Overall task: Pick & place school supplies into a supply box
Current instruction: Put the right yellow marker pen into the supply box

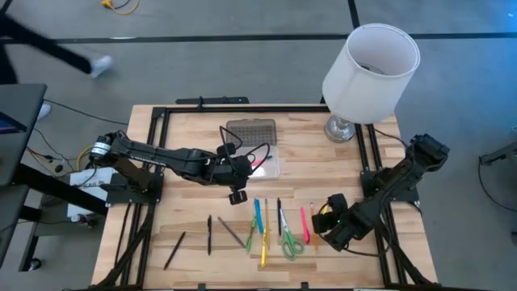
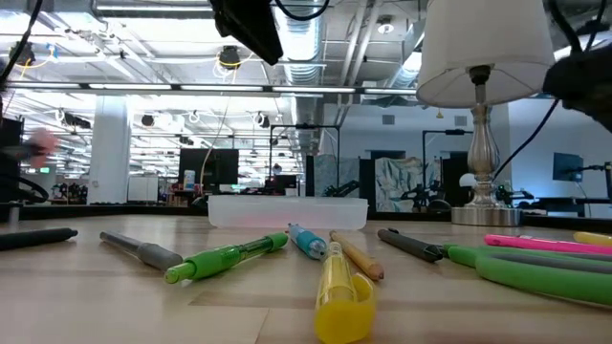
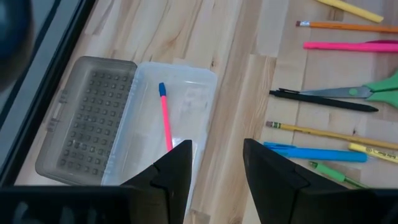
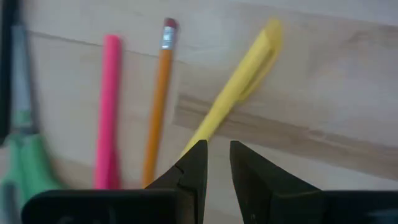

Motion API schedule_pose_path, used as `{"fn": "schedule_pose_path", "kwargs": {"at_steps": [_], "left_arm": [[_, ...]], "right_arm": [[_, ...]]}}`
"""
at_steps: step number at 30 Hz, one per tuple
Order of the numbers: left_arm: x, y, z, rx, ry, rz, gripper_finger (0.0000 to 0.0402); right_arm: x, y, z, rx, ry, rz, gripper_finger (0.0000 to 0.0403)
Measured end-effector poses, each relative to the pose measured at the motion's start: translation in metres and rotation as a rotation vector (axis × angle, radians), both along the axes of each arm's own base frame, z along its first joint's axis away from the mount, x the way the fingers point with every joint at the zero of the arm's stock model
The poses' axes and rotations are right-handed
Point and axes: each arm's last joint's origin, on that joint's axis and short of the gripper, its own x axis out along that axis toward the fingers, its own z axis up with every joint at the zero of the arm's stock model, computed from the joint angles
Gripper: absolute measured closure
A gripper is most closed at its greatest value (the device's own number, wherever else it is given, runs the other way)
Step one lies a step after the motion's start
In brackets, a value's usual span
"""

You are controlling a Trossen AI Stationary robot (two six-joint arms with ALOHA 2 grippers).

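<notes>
Supply box [image 1: 257,145] sits open mid-counter [image 1: 186,218], far side from the loose supplies, grey dotted lid [image 3: 87,118] folded flat beside the clear base [image 3: 174,118]. One pink pencil with blue cap [image 3: 165,118] already lies in the base.

Left gripper [image 3: 214,165] hangs over the box's near edge, jaws apart and empty. Right gripper [image 4: 214,165] is low by the counter's right edge, jaws narrowly parted, nothing clamped, yellow pen [image 4: 239,78] running toward the gap between them.

Step in hand, by my read: right arm picks the yellow pen. To do it well, drop straight down, straddle the barrel crosswise near its middle, close only once both tips are beside it; keep clear of the orange pencil [image 4: 158,93] and pink marker [image 4: 109,106] just beside. Left arm should back off the box before the drop.

Left wrist and high views show the box contents; the low view sees just its clear side wall [image 2: 287,212]. High view best gives both arms together. The low view shows the yellow highlighter [image 2: 339,287] and green marker [image 2: 229,258] close up. Lamp [image 1: 367,69] stands at the far right corner.
</notes>
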Motion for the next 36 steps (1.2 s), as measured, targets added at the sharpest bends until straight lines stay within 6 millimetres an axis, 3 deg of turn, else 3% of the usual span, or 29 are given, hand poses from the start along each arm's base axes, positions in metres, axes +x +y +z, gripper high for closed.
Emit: {"fn": "schedule_pose_path", "kwargs": {"at_steps": [9, 16, 20, 36], "left_arm": [[0.000, 0.000, 0.000, -0.004, -0.004, 0.001, 0.0262], [0.001, 0.000, 0.000, -0.007, -0.005, -0.001, 0.0262], [0.001, 0.000, 0.000, -0.007, -0.006, -0.001, 0.0262], [0.001, 0.000, 0.000, -0.006, -0.006, 0.001, 0.0262]], "right_arm": [[0.013, 0.012, -0.024, 0.042, 0.001, 0.006, 0.0286], [0.014, 0.014, -0.021, 0.070, -0.032, -0.011, 0.0198], [0.014, 0.012, -0.013, 0.078, -0.068, -0.020, 0.0170], [0.014, -0.007, -0.013, -0.030, 0.014, -0.040, 0.0205]]}}
